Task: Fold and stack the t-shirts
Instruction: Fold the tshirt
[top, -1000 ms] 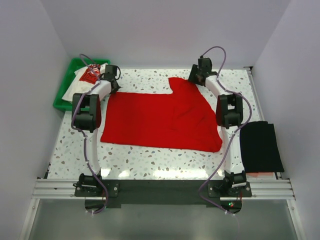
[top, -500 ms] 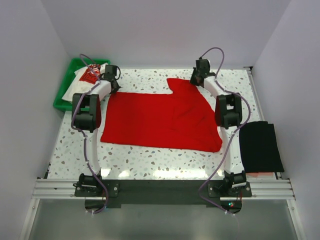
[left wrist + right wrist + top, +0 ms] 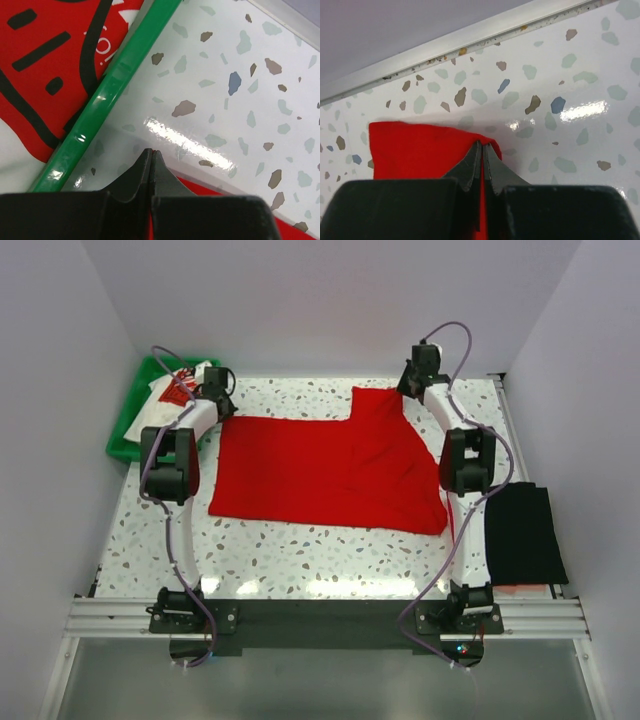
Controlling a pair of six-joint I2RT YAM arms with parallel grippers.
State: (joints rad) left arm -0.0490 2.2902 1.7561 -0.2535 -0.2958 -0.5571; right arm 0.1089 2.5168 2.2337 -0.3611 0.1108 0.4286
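The white t-shirt (image 3: 172,392) lies in the green tray (image 3: 125,435) at the table's far left corner. It is partly covered by the left arm, and its red print is cut off in the left wrist view. The left arm is stretched toward the far edge with its elbow raised, and the left gripper (image 3: 222,395) is lowered just beside the tray's rim. Its jaws are pressed together. A sliver of red cloth is visible below them, but the finger bodies hide whether it is pinched.

The red t-shirt (image 3: 320,470) is spread flat across the middle of the table (image 3: 300,550), its long axis running left to right. One narrower section on the right points toward the far edge. The far tip of that section is clamped in the closed right gripper (image 3: 413,383), and red cloth can be seen between the fingers. The right arm is likewise extended toward the far right corner. A folded black t-shirt (image 3: 520,535) is laid at the right edge, its long axis running near to far.
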